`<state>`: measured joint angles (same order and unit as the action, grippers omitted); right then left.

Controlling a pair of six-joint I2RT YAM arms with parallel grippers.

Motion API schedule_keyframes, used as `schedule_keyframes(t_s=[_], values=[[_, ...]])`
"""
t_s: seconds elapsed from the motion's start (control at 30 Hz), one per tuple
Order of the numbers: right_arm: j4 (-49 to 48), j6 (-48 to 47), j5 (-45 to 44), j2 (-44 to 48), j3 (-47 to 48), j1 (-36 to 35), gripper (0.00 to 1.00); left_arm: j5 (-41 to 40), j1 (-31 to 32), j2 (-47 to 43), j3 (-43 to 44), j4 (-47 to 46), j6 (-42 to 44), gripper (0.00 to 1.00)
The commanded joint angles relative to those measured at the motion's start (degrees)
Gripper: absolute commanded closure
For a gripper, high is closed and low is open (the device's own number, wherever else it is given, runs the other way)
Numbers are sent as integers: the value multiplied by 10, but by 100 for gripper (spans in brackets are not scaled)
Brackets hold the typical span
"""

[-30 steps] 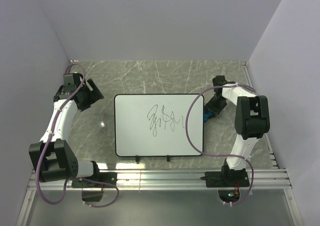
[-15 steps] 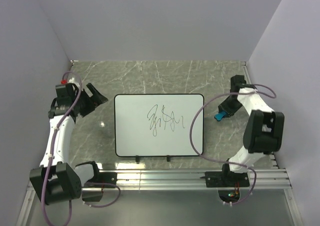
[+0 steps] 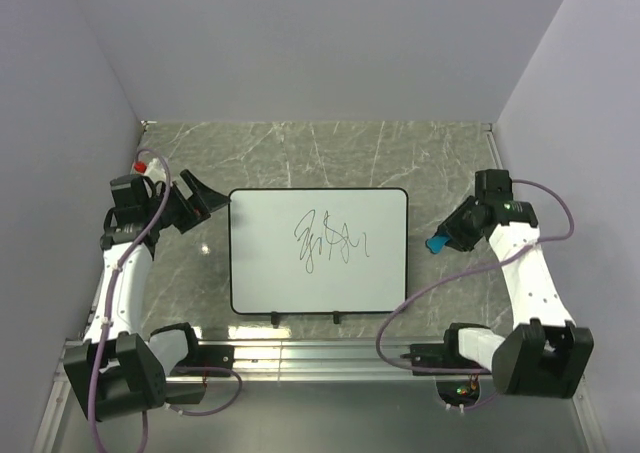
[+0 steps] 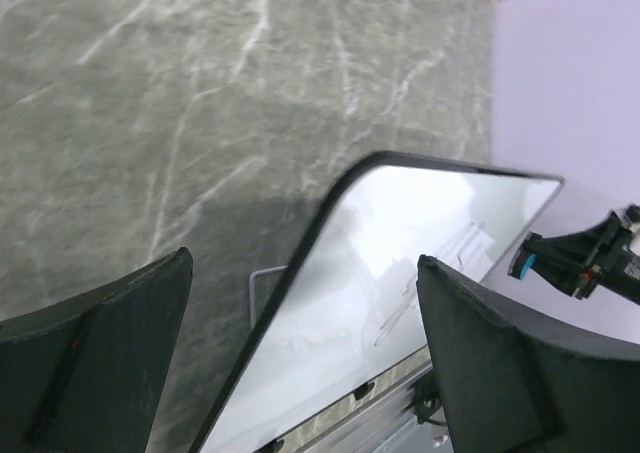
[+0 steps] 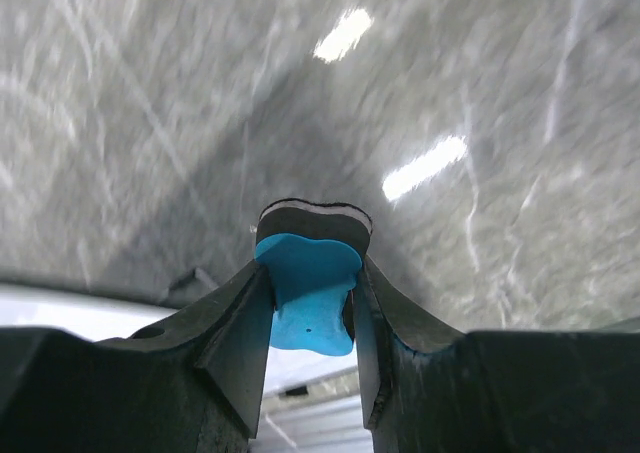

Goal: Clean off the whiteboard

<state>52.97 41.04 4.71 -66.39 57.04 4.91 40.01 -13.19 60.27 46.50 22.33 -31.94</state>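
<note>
Whiteboard (image 3: pixel 275 268), large flat white rectangle with thin black rim and rounded corners: lies flat mid-table on the grey marble-pattern tabletop (image 3: pixel 300 153), between the two arms. Writing face is up, so it's reachable from above.

Right gripper (image 3: pixel 441 240) is clamped on the small blue eraser block (image 5: pixel 305 308). The grey felt pad (image 5: pixel 314 217) sticks out past the fingertips. My read: it's held that way so the felt meets the board first. It sits just off the board's right edge, over bare tabletop, not on the board.

Left gripper (image 3: pixel 205 205) has its jaws spread wide with nothing between them, at the board's far-left corner. The left wrist view frames that corner between the fingers. Probably lined up to brace the board against sliding during the wipe. It's not in contact.

Black scribble (image 3: pixel 333 241) sits about centre, untouched, so the wipe hasn't started.

Counts:
- whiteboard: 1
- scribble cluster: 1
- eraser: 1
- small black feet (image 3: pixel 275 319) on the board's near edge: 2
- grippers: 2
</note>
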Motion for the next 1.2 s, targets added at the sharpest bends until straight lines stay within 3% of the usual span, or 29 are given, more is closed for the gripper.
schedule_keyframes(t_s=[0.0, 0.17, 0.4, 0.6, 0.7, 0.83, 1.17], values=[[22, 9, 35, 41, -26, -13, 100, 78, -1, -28, -23, -68, 7, 1], [49, 16, 50, 85, -36, -30, 100, 142, 2, -42, -50, -113, -6, 1], [98, 29, 40, 132, 31, -33, 100, 120, 3, -32, -102, -210, -69, 6], [125, 42, 35, 137, 119, -33, 100, 75, 15, -20, -117, -219, -95, 13], [107, 44, 50, 132, 154, -33, 100, 57, 19, -23, -125, -211, -87, 19], [10, 41, 106, 130, 156, -46, 100, 63, 35, -20, -135, -216, -106, 19], [-41, 40, 8, 18, 236, -260, 100, 16, 99, -55, -184, -219, -131, 26]])
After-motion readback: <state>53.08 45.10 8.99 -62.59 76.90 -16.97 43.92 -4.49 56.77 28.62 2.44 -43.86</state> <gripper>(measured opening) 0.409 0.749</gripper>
